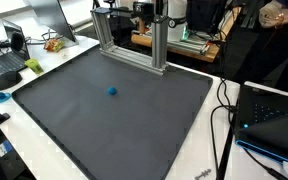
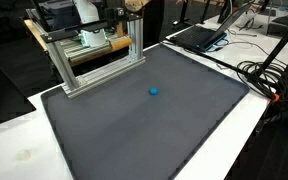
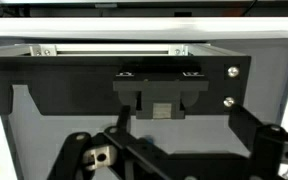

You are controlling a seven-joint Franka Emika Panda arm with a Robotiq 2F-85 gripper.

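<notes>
So the little blue ball (image 1: 111,91) (image 2: 153,91) sits alone on the dark mat (image 1: 154,130) (image 2: 134,140), a bit in from the middle and out in front of the metal frame (image 1: 134,45) (image 2: 94,60), near it but not touching. It's round, so no long axis and it doesn't point anywhere; any approach angle is as good as another, I'd say.

The gripper (image 3: 174,160) only shows in the wrist view. Its jaws look spread apart with nothing between them, though that shot is pretty dark. The ball is only partly visible in that view, along with a pale rail (image 3: 104,48) and dark hardware. My guess is the ball lies nearly under where the gripper hangs.
</notes>
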